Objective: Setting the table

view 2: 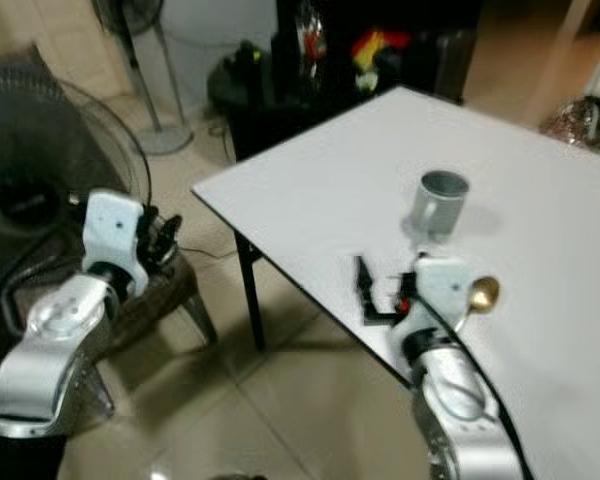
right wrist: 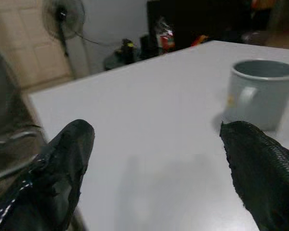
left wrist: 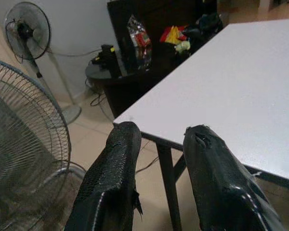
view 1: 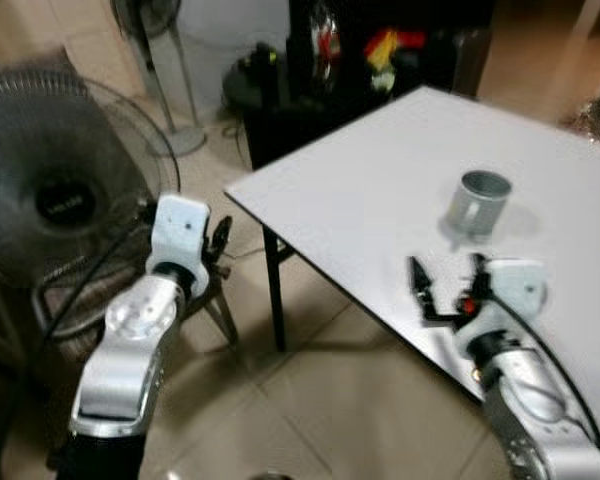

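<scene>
A grey metal mug stands upright on the white table, handle towards me. My right gripper hovers low over the table's near edge just short of the mug, open wide with nothing between its fingers. The mug sits ahead of it, off to one side. A gold spoon lies on the table close beside the right wrist. My left gripper hangs off the table's left side above the floor, its fingers slightly apart and empty.
A large floor fan stands close on the left, a second standing fan at the back. A dark cabinet with bright items is behind the table's far corner. The table leg and tiled floor lie between the arms.
</scene>
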